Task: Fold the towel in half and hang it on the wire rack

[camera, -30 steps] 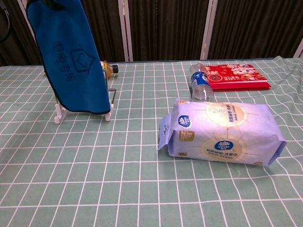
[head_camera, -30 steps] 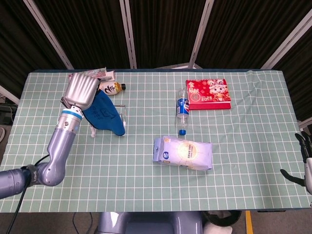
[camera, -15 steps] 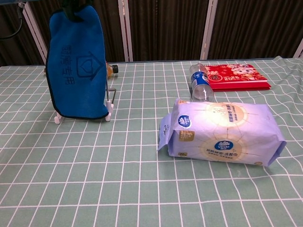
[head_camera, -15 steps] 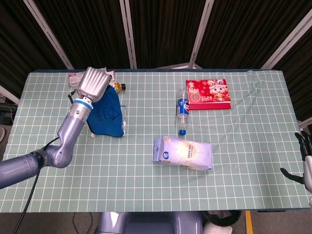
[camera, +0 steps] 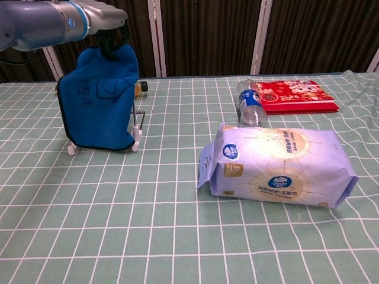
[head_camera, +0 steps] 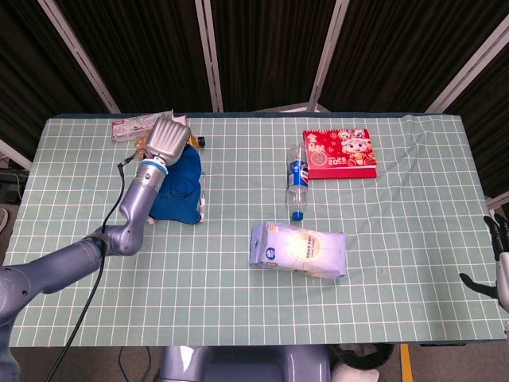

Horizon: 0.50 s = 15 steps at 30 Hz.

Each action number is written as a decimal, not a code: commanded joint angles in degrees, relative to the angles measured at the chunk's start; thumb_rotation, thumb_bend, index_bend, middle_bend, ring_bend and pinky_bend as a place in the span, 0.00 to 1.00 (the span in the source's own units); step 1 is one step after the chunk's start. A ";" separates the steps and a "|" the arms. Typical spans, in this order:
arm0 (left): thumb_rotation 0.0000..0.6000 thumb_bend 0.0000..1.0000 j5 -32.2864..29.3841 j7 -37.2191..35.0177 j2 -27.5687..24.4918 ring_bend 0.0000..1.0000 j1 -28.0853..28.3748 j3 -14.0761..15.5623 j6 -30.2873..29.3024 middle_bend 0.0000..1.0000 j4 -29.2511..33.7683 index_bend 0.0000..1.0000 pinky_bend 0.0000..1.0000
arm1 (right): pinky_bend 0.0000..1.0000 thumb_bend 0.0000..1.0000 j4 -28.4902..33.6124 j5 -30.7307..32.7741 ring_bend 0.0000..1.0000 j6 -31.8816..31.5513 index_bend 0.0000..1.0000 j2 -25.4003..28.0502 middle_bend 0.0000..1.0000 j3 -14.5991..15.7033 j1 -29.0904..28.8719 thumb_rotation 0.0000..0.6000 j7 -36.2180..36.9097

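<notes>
At the upper left of the frame the left hand (head_camera: 168,139) pinches the top edge of the blue terry towel (camera: 98,100), which hangs draped over the small white wire rack (camera: 137,131) on the green bench with a white grid (head_camera: 238,302); the rack's feet show just below the towel's hem. The towel carries a printed house-shaped outline with characters beside it, too creased to read. The right hand (head_camera: 499,255) rests at the lower right edge of the head view, fingers apart and holding nothing. Near the middle lies a pale lavender plastic pack of tissues (camera: 278,165) with round blue logos; its small print is illegible. Behind it a clear plastic water bottle with a blue label (head_camera: 297,181) lies on its side, just beside a flat red gift box with cartoon figures (head_camera: 339,153).
</notes>
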<state>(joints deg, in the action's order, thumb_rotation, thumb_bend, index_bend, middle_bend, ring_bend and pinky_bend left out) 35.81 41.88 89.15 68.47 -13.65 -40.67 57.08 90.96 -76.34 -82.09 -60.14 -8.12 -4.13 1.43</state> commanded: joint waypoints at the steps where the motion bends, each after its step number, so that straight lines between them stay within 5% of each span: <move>1: 1.00 0.71 -0.41 -1.61 2.44 1.00 0.64 0.53 2.26 1.00 -3.46 0.88 1.00 | 0.00 0.00 -0.24 0.36 0.00 0.36 0.00 -0.13 0.00 -0.07 -0.14 1.00 -0.12; 10: 1.00 0.71 -4.35 -3.34 5.91 1.00 1.06 1.11 7.46 1.00 -8.26 0.84 1.00 | 0.00 0.00 -0.71 0.99 0.00 0.95 0.00 -0.29 0.00 -0.22 -0.32 1.00 -0.05; 13: 1.00 0.71 -5.65 -3.57 6.33 1.00 1.23 1.29 8.28 1.00 -8.76 0.76 1.00 | 0.00 0.00 -0.76 0.98 0.00 0.95 0.00 -0.32 0.00 -0.21 -0.30 1.00 0.02; 15: 1.00 0.67 -6.79 -3.51 6.34 1.00 1.36 1.45 8.70 1.00 -8.88 0.62 1.00 | 0.00 0.00 -0.85 1.00 0.00 1.12 0.00 -0.37 0.00 -0.15 -0.33 1.00 0.09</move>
<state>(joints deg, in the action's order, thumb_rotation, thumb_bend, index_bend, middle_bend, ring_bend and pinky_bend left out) 29.60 38.41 95.38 69.70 -12.35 -32.31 48.38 90.13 -75.34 -80.98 -60.50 -8.28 -4.45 1.52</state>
